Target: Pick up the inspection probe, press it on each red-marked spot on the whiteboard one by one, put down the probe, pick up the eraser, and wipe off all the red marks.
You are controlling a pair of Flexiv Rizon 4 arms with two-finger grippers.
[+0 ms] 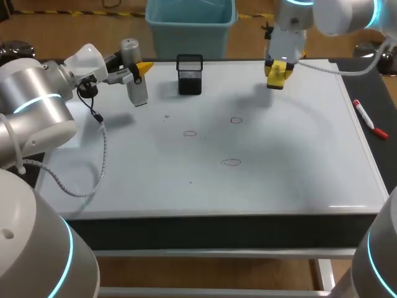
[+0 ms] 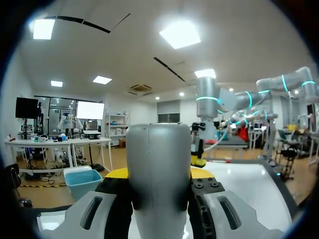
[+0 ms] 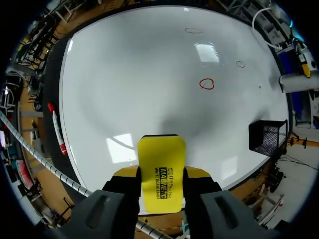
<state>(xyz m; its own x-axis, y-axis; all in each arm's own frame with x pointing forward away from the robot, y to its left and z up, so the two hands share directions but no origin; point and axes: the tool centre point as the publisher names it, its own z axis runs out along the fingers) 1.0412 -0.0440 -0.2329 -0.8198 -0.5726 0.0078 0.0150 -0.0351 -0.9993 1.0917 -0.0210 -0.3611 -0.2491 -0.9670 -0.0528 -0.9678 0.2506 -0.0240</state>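
The inspection probe (image 1: 137, 87), a grey-and-white cylinder, hangs above the whiteboard's (image 1: 279, 180) far left corner with my left gripper (image 1: 138, 71) shut on it. In the left wrist view the probe (image 2: 158, 169) fills the space between the fingers of the left gripper (image 2: 158, 175). My right gripper (image 1: 279, 73) is over the far right of the board, shut on the yellow eraser (image 1: 276, 76). The eraser (image 3: 161, 172) stands upright in the right gripper (image 3: 161, 175). Three red rings lie mid-board: one ring (image 1: 190, 133), a second ring (image 1: 236, 120), a third ring (image 1: 231, 162).
A black mesh holder (image 1: 190, 74) stands at the board's far edge between the two grippers. A red marker (image 1: 370, 119) lies on the dark strip to the right of the board. The board's near half holds nothing but the third ring.
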